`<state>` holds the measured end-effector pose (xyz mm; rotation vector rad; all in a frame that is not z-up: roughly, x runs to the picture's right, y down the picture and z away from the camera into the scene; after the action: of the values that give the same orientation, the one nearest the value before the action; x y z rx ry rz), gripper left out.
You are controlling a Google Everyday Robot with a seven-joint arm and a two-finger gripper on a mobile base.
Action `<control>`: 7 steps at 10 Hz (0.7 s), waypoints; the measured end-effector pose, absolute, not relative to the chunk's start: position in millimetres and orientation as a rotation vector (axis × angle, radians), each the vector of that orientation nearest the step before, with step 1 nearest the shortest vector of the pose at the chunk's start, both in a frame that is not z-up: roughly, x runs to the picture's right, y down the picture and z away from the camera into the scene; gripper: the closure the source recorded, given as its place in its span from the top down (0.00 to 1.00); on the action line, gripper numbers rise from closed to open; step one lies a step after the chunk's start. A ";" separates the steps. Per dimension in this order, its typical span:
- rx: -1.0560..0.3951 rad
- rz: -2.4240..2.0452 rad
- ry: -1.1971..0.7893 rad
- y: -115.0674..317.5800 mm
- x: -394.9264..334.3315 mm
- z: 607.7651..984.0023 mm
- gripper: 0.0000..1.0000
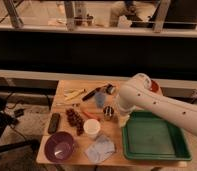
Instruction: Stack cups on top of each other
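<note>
The small silver metal cup stands upright near the middle of the wooden table. The pale blue translucent cup stands just behind it and to its left. My white arm reaches in from the right. My gripper hangs at the arm's end, close to the right of the silver cup and over the left edge of the green tray. The two cups stand apart, neither inside the other.
A green tray fills the table's right side. A white paper cup, purple bowl, blue cloth, dark grapes, black remote and orange-red bowl behind the arm also lie here.
</note>
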<state>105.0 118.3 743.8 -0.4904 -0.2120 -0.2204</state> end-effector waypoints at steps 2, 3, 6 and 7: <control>-0.495 -0.214 -0.229 115.7 96.4 751.3 0.80; -0.503 -0.209 -0.233 116.9 93.3 753.4 0.80; -0.523 -0.204 -0.251 127.5 81.5 763.7 0.80; -0.526 -0.210 -0.256 131.7 78.9 769.0 0.80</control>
<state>78.9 131.7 769.0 -0.5256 -0.2558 -0.2100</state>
